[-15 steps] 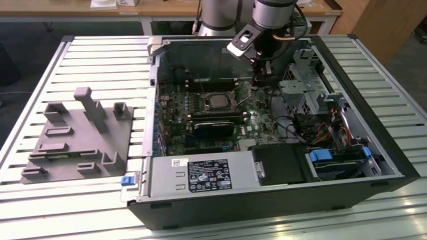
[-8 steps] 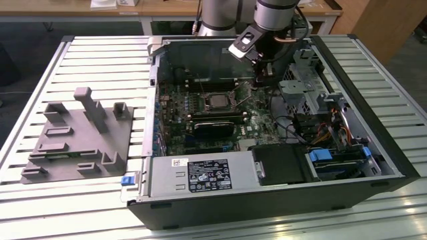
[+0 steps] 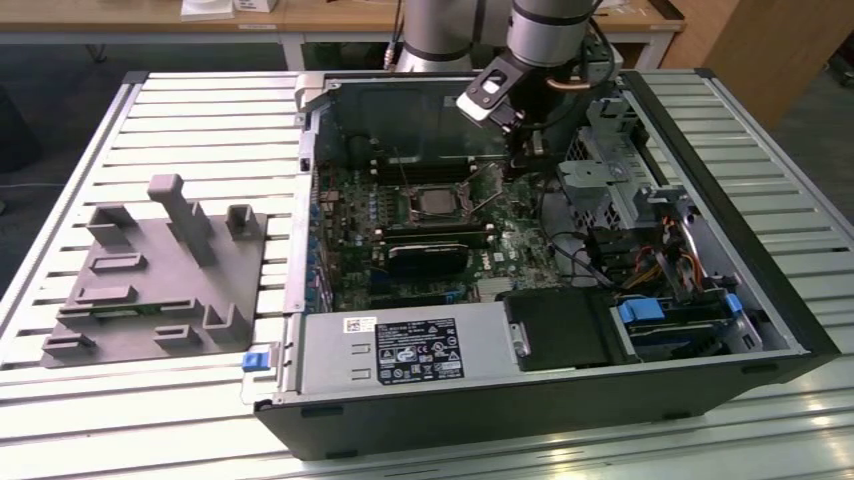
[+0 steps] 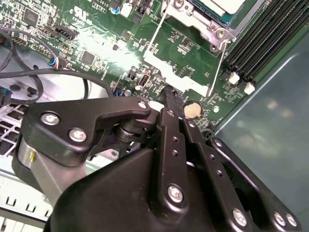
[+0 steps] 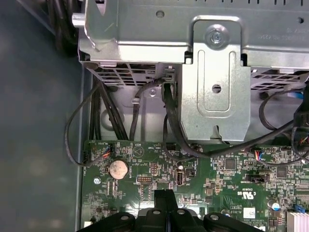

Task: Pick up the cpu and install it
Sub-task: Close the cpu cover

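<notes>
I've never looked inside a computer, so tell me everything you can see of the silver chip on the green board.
The cpu is a small, flat square with a shiny silver metal top. It lies level in its metal-framed socket on the green board inside the open case. The gripper hangs apart from it, toward the exterior view's right.

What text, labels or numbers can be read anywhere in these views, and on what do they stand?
Power supply label, exterior view: print too small to read.
White sticker beside it: blurred, unreadable.
Motherboard markings, in both wrist views: tiny and skewed, not reliably readable.
Drive cage stamping, first wrist view: too faint to read.
No text can be quoted with confidence.
</notes>
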### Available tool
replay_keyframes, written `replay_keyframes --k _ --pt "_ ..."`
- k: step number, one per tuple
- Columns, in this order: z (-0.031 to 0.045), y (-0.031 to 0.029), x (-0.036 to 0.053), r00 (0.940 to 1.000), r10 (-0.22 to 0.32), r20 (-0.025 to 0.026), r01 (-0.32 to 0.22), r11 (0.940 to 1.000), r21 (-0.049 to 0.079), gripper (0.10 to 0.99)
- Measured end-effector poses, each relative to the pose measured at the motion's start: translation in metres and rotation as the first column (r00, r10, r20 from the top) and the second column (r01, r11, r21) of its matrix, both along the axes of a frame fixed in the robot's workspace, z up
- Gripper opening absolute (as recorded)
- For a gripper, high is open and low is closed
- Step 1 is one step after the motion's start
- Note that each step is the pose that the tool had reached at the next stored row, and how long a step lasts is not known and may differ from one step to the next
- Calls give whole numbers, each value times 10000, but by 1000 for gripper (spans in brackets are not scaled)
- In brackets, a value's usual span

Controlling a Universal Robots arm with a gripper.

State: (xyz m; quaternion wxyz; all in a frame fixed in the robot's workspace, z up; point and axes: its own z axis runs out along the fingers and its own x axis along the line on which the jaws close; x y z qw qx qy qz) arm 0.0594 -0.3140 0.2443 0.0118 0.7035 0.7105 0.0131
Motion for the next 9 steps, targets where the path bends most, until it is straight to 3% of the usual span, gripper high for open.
replay_keyframes --k 9 --pt "-4 0 -69 10000 -1 0 1 10000 0 106"
